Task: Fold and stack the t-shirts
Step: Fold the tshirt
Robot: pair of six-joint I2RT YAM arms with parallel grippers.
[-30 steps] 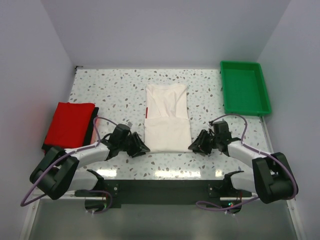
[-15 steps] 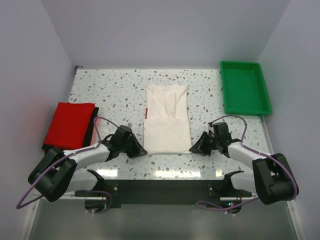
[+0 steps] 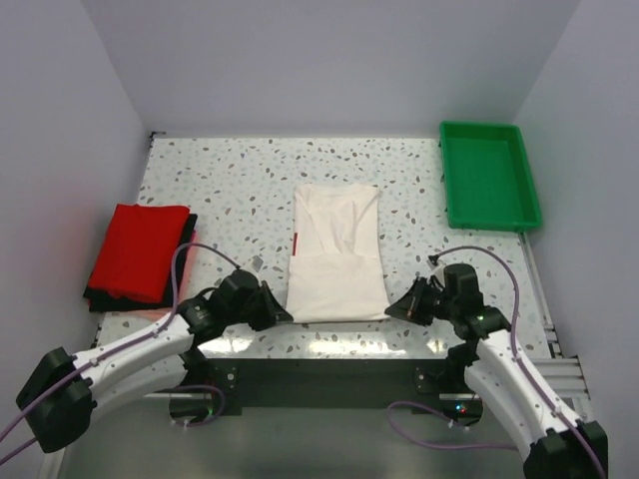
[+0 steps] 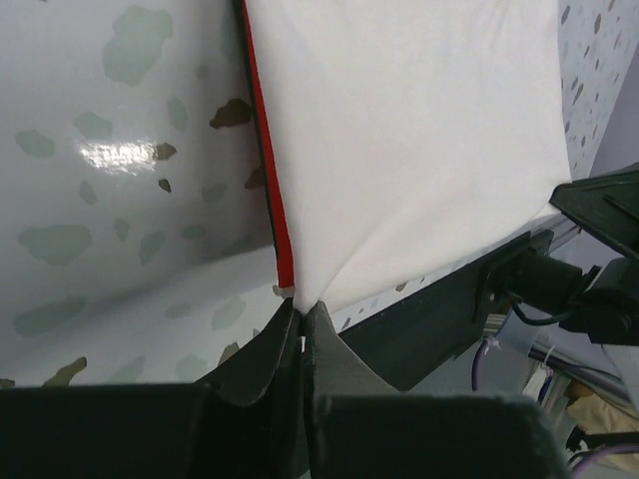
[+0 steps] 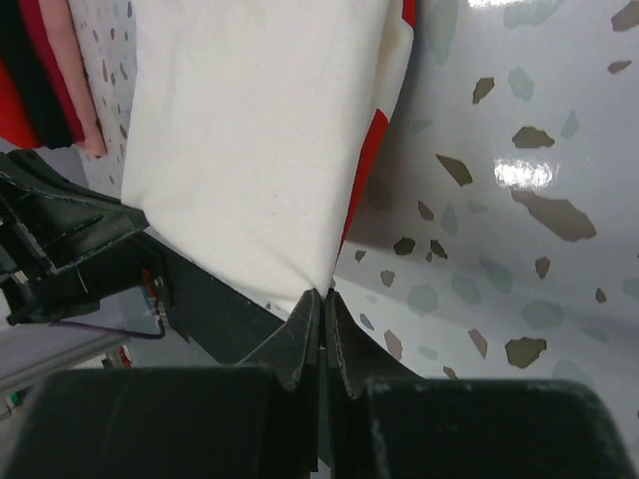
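Cream-white cloth t-shirt (image 3: 337,264) lies on the speckled counter (image 3: 230,190), left pincer (image 3: 284,315) and right pincer (image 3: 391,311) each clenched on a near corner.

Both our arms low along the near edge, our left gripper (image 3: 285,316) and right gripper (image 3: 392,312) pointing inward, each pinched tight on a near corner of the cream-white t-shirt (image 3: 336,264)

speckled table (image 3: 230,180); cream t-shirt (image 3: 336,249), shirt stack (image 3: 138,249), green tray (image 3: 489,180)

dark shirt (image 3: 120,301) mostly under red shirt (image 3: 138,250)
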